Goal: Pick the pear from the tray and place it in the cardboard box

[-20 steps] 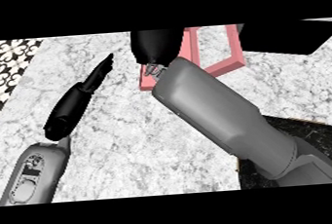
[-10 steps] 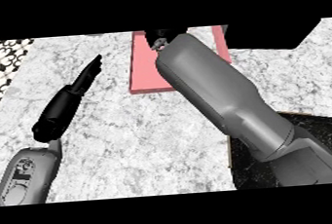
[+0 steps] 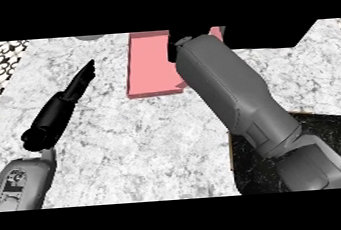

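head view; steeply down; close

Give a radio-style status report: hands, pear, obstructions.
Left hand open over counter, left of pink cardboard box. Right hand at cardboard box, mostly hidden behind its forearm. Pear not in sight. Right forearm obstructs part of the view.

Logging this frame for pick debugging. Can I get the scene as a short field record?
counter: grey-white marble
tray: black, at the near right, partly under the right arm
pear: not visible
cardboard box: pink, at the far side, partly under the right forearm
left robot hand: open, straight, over the counter left of the cardboard box
right robot hand: over the cardboard box, mostly hidden past its forearm; state unclear
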